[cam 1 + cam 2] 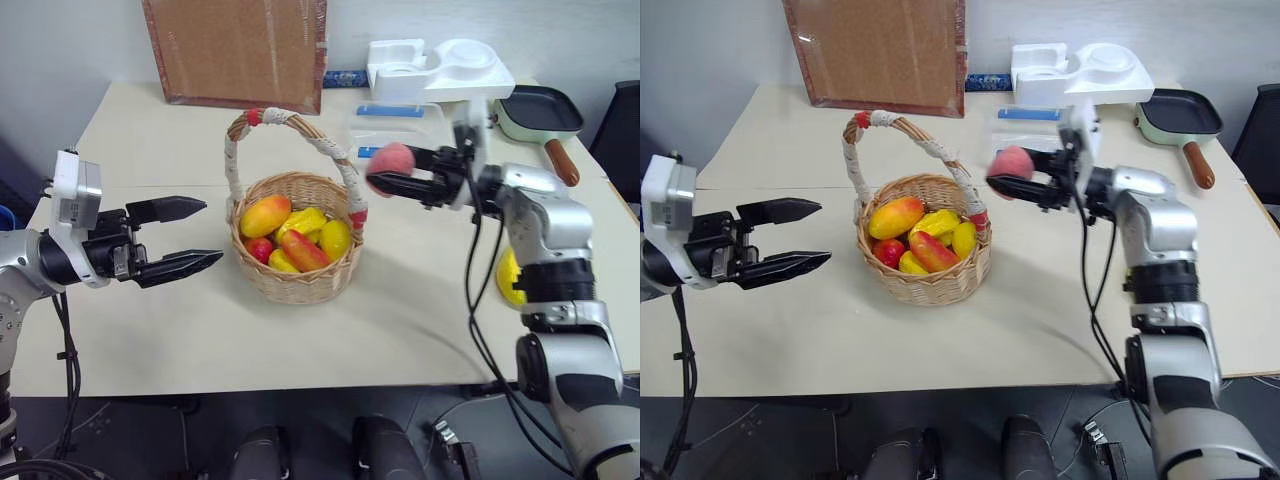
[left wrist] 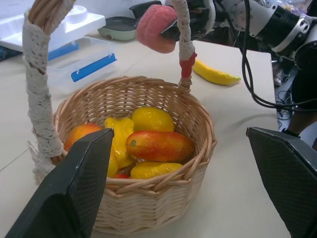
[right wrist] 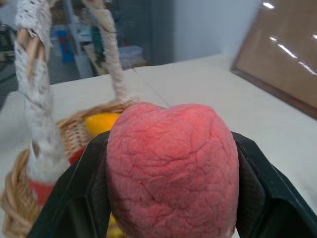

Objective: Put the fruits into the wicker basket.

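Peach (image 1: 392, 160) pinched across its middle by right hand (image 1: 400, 178), raised just beside basket (image 1: 297, 262) handle. Looks light, soft, grippy. Left hand (image 1: 188, 236) open, empty, beside basket.

The beige table (image 1: 150, 330) carries the wicker basket (image 1: 297, 275) at its middle, a banana (image 2: 214, 75) near the right edge, and a clear box (image 1: 385, 122), a white tray (image 1: 440, 68), a green pan (image 1: 540, 112) and a brown board (image 1: 238, 50) along the far edge.
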